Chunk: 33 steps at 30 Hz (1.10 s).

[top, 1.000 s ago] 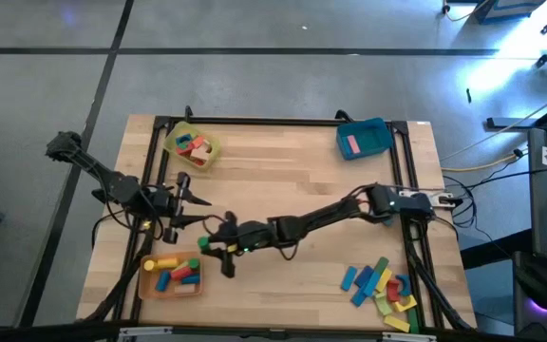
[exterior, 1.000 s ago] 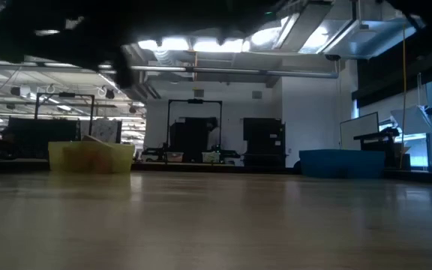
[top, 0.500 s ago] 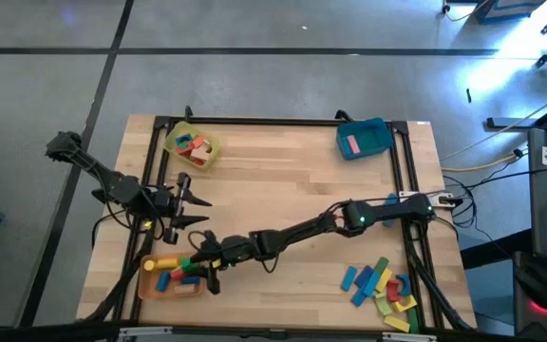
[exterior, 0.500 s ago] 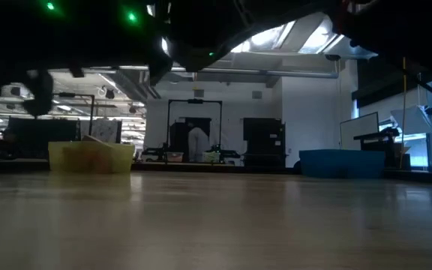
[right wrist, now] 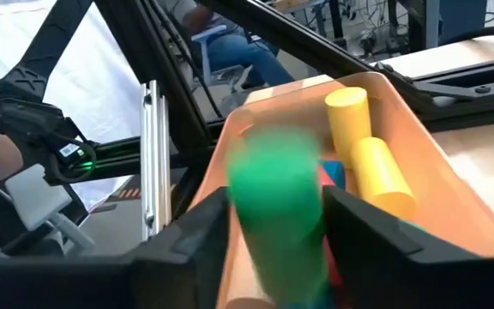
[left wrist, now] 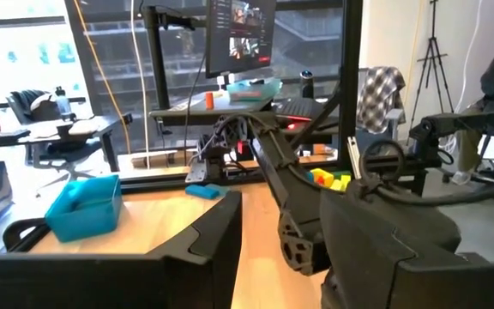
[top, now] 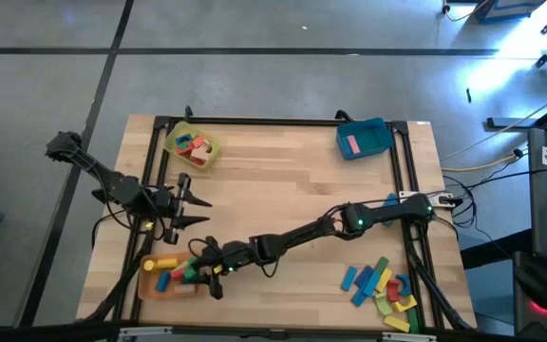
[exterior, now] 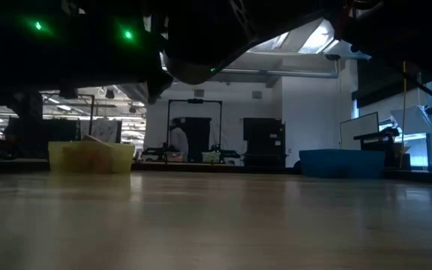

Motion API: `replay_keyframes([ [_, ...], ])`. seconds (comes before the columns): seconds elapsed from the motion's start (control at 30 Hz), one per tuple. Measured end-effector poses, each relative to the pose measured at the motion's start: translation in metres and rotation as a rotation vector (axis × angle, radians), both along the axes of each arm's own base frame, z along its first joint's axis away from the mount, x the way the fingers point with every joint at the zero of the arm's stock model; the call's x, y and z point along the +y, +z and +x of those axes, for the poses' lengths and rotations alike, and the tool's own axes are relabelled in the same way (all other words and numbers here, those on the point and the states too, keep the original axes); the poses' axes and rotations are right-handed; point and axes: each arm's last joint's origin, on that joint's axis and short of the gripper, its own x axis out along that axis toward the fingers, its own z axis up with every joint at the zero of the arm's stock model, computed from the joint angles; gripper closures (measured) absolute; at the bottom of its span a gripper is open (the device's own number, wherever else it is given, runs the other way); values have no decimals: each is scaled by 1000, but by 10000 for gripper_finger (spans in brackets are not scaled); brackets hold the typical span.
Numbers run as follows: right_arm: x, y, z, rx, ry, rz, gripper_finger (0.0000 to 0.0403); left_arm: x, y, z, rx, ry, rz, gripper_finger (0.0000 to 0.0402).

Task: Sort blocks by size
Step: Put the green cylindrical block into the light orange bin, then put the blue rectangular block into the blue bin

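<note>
Green cylinder block sits between the right gripper fingers, directly over the orange plastic tray at the table's near-left corner. It shows blurred between the fingers; can't tell if they're clamped on it or already parted. Tray holds two yellow cylinder blocks plus red and blue pieces; the wooden table carries everything.

Step in hand looks like the drop. To do it well: keep the gripper inside the tray walls, part the fingers fully, then lift straight up so they don't catch the tray rim or the yellow cylinders.

Remaining loose blocks are piled at the near-right corner. Yellow tray is at the far-left corner, blue tray near the far-right.

Left gripper waits by the left edge, fingers apart, empty.
</note>
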Motion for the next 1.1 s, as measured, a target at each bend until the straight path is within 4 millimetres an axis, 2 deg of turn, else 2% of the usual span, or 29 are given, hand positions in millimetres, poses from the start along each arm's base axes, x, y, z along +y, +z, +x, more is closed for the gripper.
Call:
replay_keyframes([
  [0.17,0,1,0,-1,2,-1,164,0,-1,0,7,0,-1,259],
  [0.27,0,7,-1,5,7,-21,142,0,-1,0,7,0,-1,259],
  [0.37,0,26,-4,35,20,-63,135,0,-1,0,8,0,-1,259],
  [0.53,-3,71,-17,141,31,-127,142,0,-2,0,15,-1,-13,259],
  [0.63,-6,86,-28,249,36,-155,147,0,-3,0,33,-1,-5,259],
  [0.87,-12,129,-67,536,-21,-153,150,0,-6,0,54,0,-16,259],
  [1.1,-5,158,-123,822,-273,-260,150,-1,-11,3,99,5,-33,259],
])
